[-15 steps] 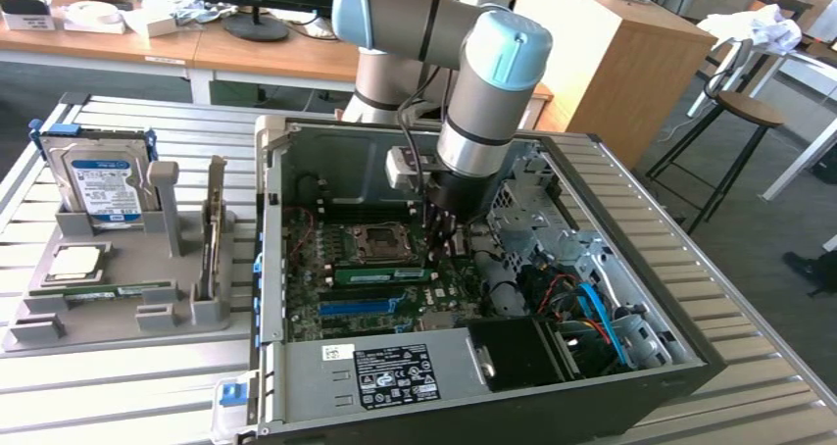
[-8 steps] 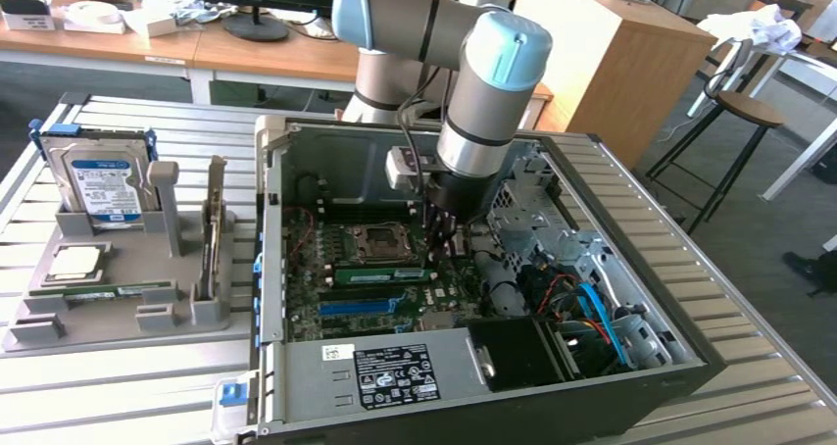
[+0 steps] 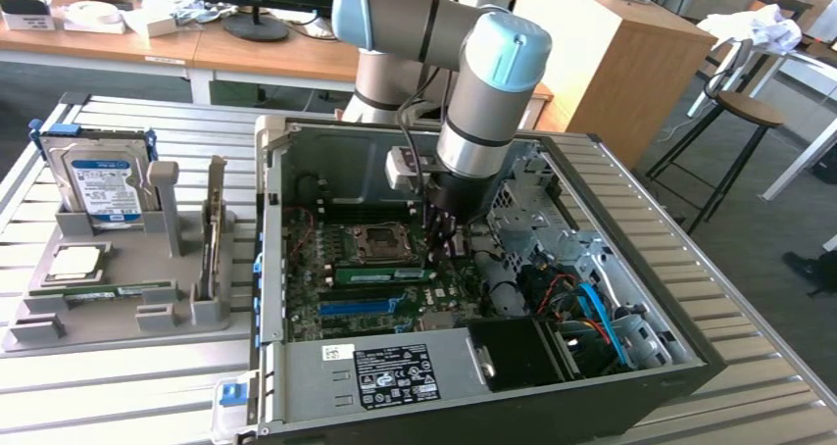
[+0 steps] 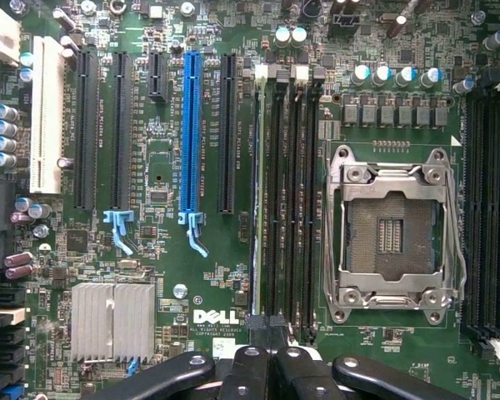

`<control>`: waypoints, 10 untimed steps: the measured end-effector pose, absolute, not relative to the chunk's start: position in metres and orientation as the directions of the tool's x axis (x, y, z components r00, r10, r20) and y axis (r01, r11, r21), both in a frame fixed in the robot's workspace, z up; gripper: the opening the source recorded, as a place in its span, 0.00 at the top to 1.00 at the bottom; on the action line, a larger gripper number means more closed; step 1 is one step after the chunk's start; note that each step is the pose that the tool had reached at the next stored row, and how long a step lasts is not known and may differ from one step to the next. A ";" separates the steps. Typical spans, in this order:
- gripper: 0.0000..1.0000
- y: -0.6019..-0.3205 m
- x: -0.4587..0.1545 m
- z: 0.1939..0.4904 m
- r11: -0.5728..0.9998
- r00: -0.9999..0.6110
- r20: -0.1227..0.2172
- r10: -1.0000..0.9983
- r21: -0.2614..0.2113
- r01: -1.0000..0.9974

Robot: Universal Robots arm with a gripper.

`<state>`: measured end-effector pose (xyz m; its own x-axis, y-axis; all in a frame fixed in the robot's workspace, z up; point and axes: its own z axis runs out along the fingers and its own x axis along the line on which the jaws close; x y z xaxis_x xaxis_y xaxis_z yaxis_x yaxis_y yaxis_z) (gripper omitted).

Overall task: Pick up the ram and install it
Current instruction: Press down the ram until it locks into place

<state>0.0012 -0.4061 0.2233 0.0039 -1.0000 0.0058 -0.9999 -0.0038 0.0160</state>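
gripper: nearest the wrist camera, fingers clenched together, nothing held, just above the slot end
ram: green stick seated edge-on in the memory slot beside the blue slot strip
CPU socket: open, near the ram
case: lying open on the slatted table

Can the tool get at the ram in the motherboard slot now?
Probably yes: the tool is shut and hangs close over one end of the ram, and nothing lies between them.
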 end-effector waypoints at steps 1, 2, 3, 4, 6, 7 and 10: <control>0.90 -0.406 0.001 0.223 -0.004 0.004 0.006 -1.000 0.016 -1.000; 0.90 -0.406 0.001 0.223 -0.004 0.004 0.006 -1.000 0.016 -1.000; 0.90 -0.406 0.001 0.223 -0.004 0.004 0.006 -1.000 0.016 -1.000; 0.90 -0.406 0.001 0.223 -0.004 0.004 0.006 -1.000 0.016 -1.000; 0.90 -0.406 0.001 0.223 -0.004 0.004 0.006 -1.000 0.016 -1.000; 0.90 -0.406 0.001 0.223 -0.004 0.004 0.006 -1.000 0.016 -1.000; 0.90 -0.406 0.001 0.223 -0.004 0.004 0.006 -1.000 0.016 -1.000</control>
